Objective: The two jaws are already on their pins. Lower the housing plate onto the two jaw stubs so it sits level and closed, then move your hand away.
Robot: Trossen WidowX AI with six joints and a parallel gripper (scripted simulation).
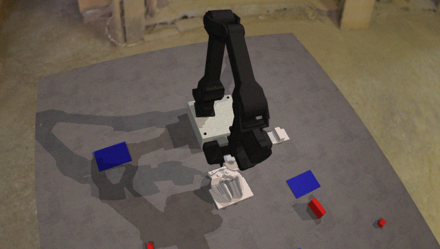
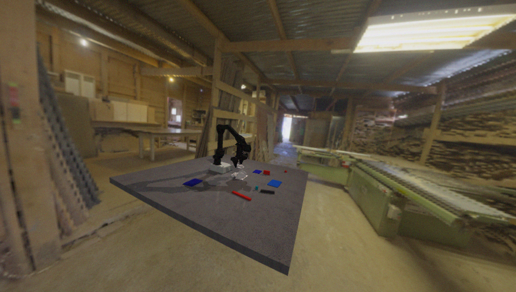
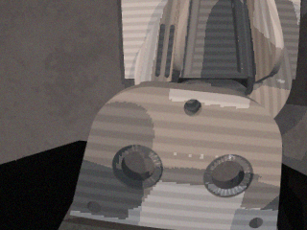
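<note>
The housing plate [image 3: 187, 136] [image 1: 229, 159] is pale, with two large ringed holes and smaller holes. My gripper [image 1: 228, 157] is shut on it, with a black finger at each side in the wrist view. The pale base with the jaws [image 1: 230, 189] [image 2: 239, 176] [image 3: 216, 48] stands on the table. In the wrist view the plate's rounded front edge overlaps the rear of the jaw assembly. The plate looks held above the rear end. The jaw stubs are hidden, and the gap below the plate cannot be told.
A stepped white piece [image 1: 280, 134] stands behind the gripper. The robot's pale base block [image 1: 220, 118] [image 2: 221, 167] is at the back. Blue plates lie left [image 1: 112, 156] and right [image 1: 303, 184]. A red block [image 1: 317, 208] [image 2: 266, 173] and a red bar [image 2: 241, 195] are also on the table.
</note>
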